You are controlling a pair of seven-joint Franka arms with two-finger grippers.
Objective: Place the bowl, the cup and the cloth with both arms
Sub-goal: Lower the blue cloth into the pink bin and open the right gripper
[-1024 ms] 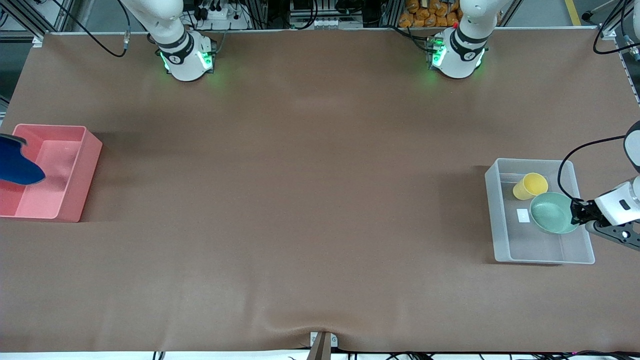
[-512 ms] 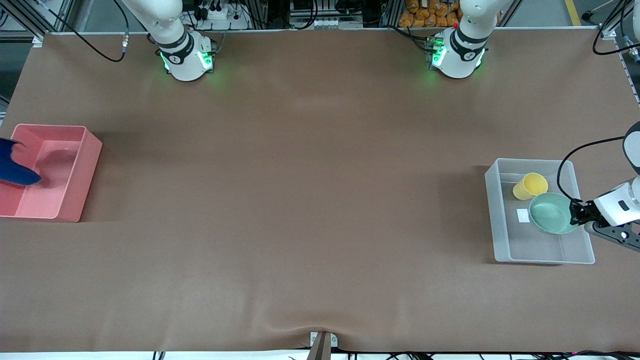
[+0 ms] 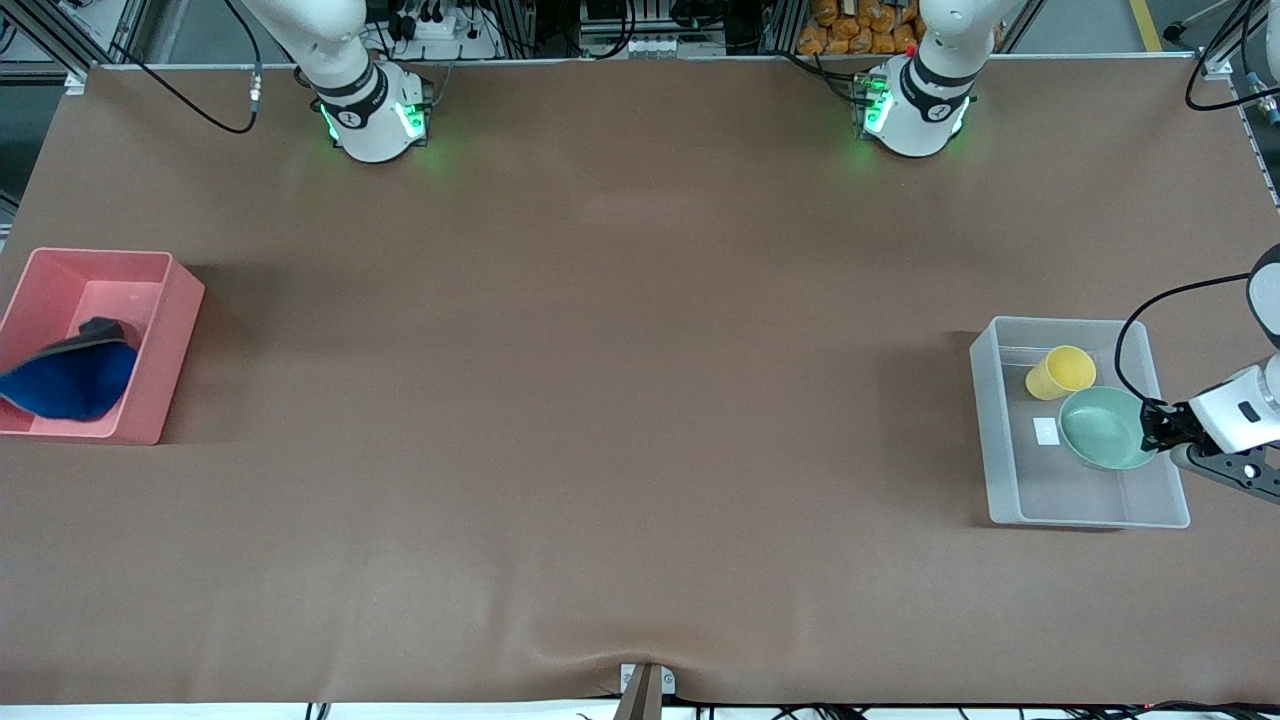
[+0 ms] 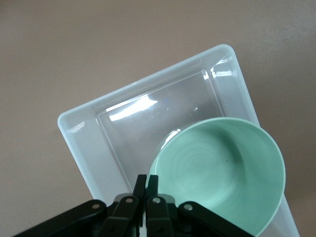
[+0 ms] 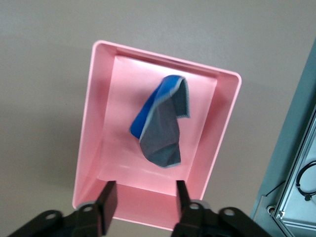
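**Cloth in pink bin, bowl gripped over clear bin**

The crumpled royal-blue cloth with grey edging (image 3: 68,378) (image 5: 160,124) lay loose inside the pink rectangular plastic bin (image 3: 170,345) (image 5: 94,123) at the right arm's end of the brown table (image 3: 620,400), touched by no gripper. The right gripper (image 5: 143,202) hung above that bin, its fingers spread wide apart and holding nothing.

The left gripper (image 3: 1155,425) (image 4: 146,185) was over the clear plastic bin (image 3: 1000,440) (image 4: 89,148) at the left arm's end, fingers pinched together on the rim of the pale mint-green round bowl (image 3: 1103,427) (image 4: 222,173), which sat tilted within the bin's outline. Whether the bowl touched the bin floor was unclear. The small yellow handleless cup (image 3: 1058,372) lay tilted in the same bin, just beside the bowl and farther from the front camera.
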